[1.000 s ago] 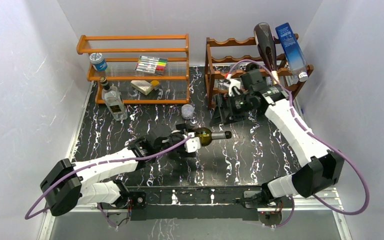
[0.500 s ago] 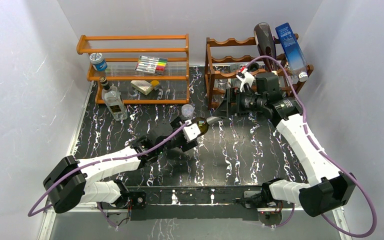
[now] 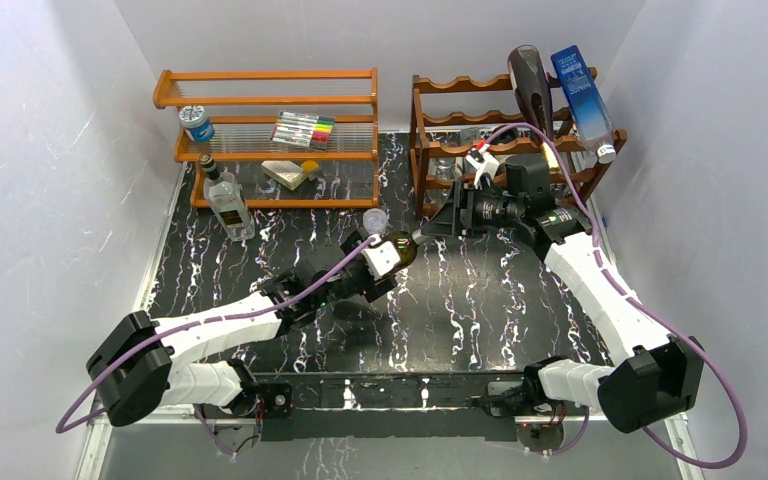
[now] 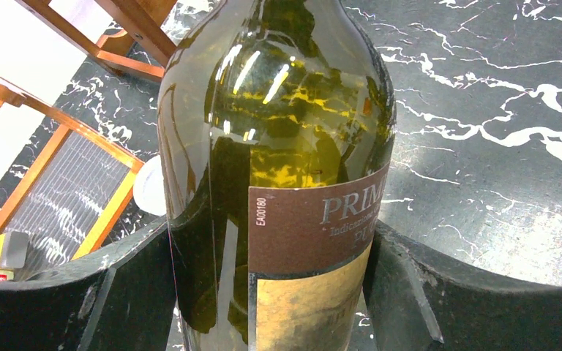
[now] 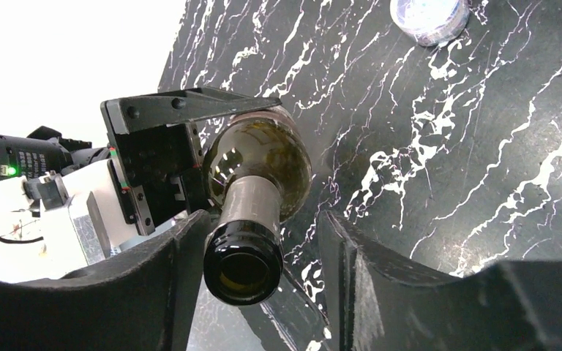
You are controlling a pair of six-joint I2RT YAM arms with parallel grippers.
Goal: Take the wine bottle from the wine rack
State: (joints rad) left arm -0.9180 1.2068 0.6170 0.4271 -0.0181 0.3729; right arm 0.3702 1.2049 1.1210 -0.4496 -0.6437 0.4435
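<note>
Wine bottle (image 3: 401, 249): off the wine rack (image 3: 450, 82), near and left of it.
Left gripper (image 4: 274, 289): I have it clamped on the body.
Right gripper (image 5: 257, 252): astride the neck, not clamped.
Risk: uneven closing may twist it free.

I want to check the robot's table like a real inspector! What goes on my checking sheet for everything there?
Surface: black marbled table, no spill seen.
Job's things: wine bottle is off the wine rack, held tilted, neck up.
Clutter: orange shelf with marker pack and blue-capped jar; clear bottle in front of it; small clear cup near the wine bottle; dark bottle and blue bottle at the rack's top.
End effectors: left end effector clamps the wine bottle's body; right end effector open around its neck.
Cables: purple cable loops along each arm.
Surroundings: white walls; nothing else seen.
</note>
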